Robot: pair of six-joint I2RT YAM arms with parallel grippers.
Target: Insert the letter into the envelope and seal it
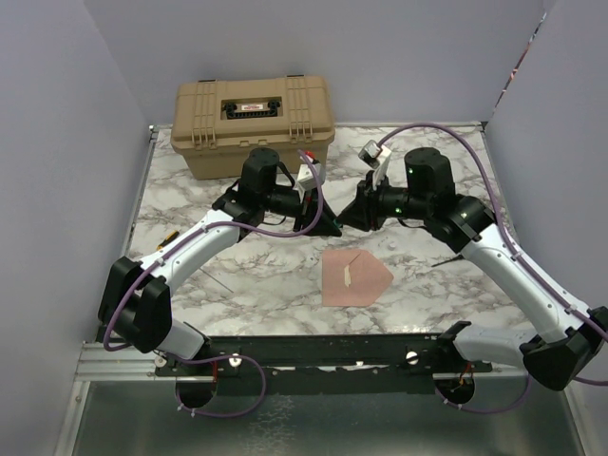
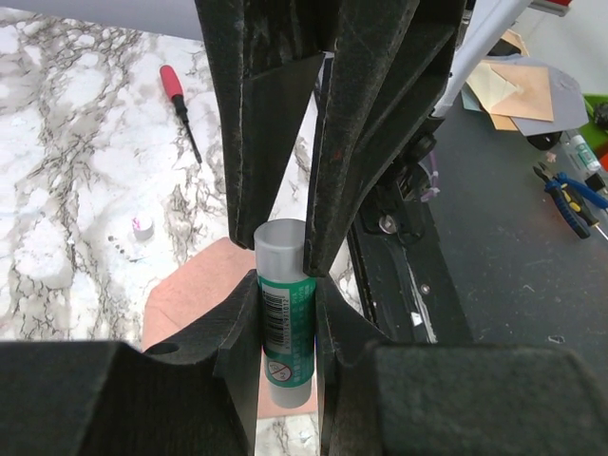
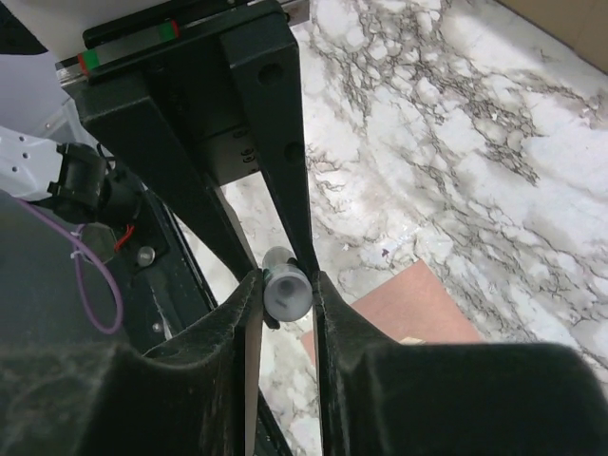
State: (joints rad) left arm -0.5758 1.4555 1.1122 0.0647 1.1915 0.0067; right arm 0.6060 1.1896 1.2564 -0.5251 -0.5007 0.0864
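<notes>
The pinkish-brown envelope (image 1: 353,277) lies flat on the marble table, its pointed flap open toward the right. It also shows in the left wrist view (image 2: 195,290) and the right wrist view (image 3: 418,304). The letter is not visible as a separate sheet; a small pale strip (image 1: 349,275) lies on the envelope. My left gripper (image 1: 328,226) and right gripper (image 1: 347,220) meet tip to tip above the envelope's far edge. The left gripper (image 2: 285,332) is shut on the green body of a glue stick (image 2: 285,323). The right gripper (image 3: 287,294) is shut on its grey cap (image 3: 287,293).
A tan hard case (image 1: 254,123) stands at the back of the table. A red-handled screwdriver (image 2: 179,100) lies at the right. A small white cap-like item (image 2: 142,226) sits near the envelope. A black rail (image 1: 313,351) runs along the near edge.
</notes>
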